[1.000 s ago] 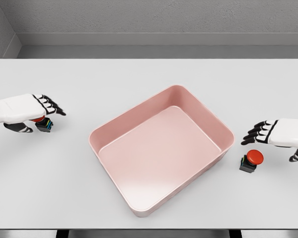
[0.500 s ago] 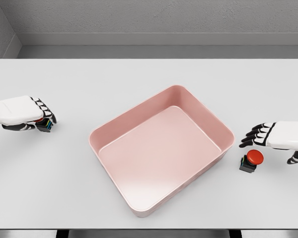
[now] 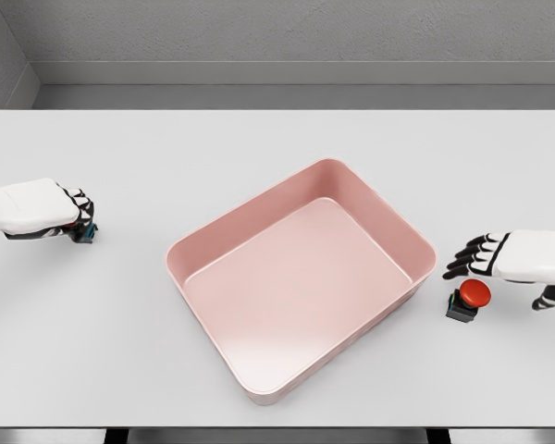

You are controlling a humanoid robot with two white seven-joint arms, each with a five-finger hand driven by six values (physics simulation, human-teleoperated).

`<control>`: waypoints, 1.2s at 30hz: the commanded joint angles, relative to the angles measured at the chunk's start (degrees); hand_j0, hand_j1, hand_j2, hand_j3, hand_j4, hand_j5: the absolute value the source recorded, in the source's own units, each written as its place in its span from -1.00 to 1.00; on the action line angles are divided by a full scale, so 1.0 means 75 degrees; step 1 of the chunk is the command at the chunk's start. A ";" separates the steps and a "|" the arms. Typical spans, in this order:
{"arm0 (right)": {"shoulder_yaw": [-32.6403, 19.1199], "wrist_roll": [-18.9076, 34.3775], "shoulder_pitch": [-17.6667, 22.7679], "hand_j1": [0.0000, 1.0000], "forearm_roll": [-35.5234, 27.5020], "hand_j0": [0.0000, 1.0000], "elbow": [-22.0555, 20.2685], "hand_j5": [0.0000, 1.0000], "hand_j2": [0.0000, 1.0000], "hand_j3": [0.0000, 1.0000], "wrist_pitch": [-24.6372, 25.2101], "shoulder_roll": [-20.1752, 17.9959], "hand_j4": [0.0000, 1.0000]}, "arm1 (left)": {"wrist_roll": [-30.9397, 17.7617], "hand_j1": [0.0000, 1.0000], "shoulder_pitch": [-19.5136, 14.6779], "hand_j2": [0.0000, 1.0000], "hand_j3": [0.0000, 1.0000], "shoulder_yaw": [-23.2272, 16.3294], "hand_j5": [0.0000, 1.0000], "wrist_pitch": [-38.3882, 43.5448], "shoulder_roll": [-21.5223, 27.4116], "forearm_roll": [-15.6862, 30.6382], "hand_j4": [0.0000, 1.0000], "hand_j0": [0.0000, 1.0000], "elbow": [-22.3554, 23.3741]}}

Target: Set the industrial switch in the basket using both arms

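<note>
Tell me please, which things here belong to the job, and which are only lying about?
Belong to the job:
- switch under the left hand, mostly hidden
- red-button switch below the right hand
- pink basket

Only lying about:
- nothing else; only the white table carrying everything

A bare simulated test space: a plain white table (image 3: 259,148) against flat grey walls (image 3: 287,32), all surfaces smooth and uniformly rendered, without clutter.
</note>
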 commanded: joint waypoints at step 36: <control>0.0197 -0.0002 0.0094 0.42 0.0336 0.42 0.0018 0.42 0.42 0.42 0.0018 0.0342 0.42 | 0.0061 -0.66 -0.0492 -0.66 -0.66 0.0738 -0.66 0.0014 -0.0731 0.2664 -0.66 -0.66 -0.1436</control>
